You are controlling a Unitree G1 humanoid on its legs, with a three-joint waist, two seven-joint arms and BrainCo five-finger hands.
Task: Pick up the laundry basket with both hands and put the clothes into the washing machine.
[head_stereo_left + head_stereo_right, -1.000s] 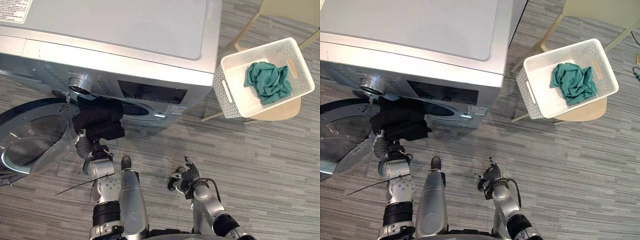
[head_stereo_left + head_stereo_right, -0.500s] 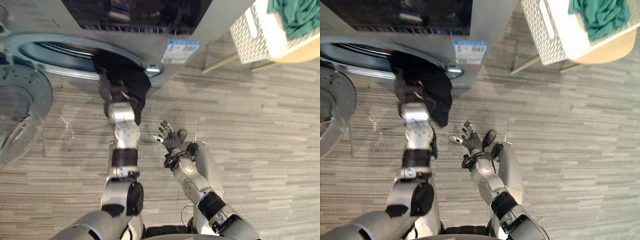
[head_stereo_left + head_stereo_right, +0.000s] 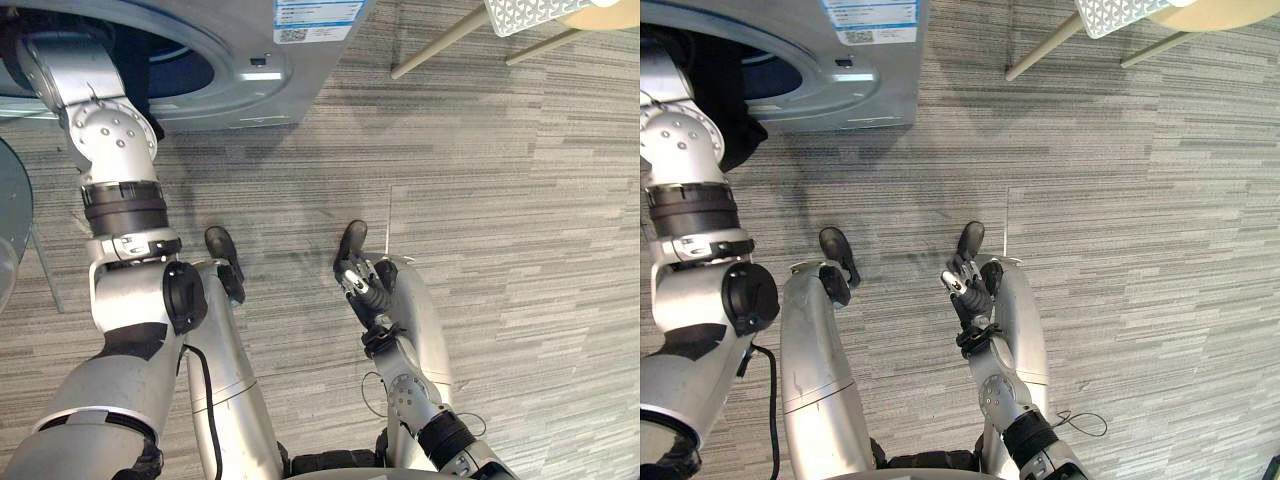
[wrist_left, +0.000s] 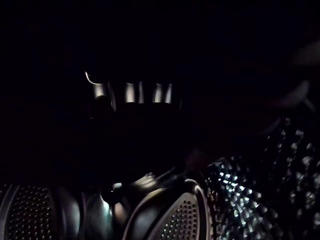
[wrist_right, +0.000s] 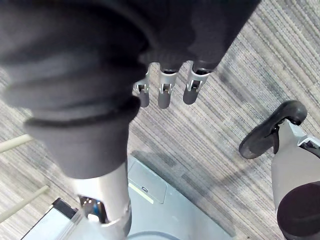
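The floor (image 3: 520,220) is grey, laid in striped tiles whose streaks run left to right, with faint seams between them. At the far left the silver washing machine (image 3: 310,55) stands on it. At the far right, two pale chair legs (image 3: 440,43) slant down onto it.

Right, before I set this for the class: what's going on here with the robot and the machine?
The robot is loading the washing machine. Its left arm reaches into the drum opening, with dark cloth at the rim beside it. The right hand hangs open over the floor, holding nothing. A corner of the white basket shows on a chair, off to the right.
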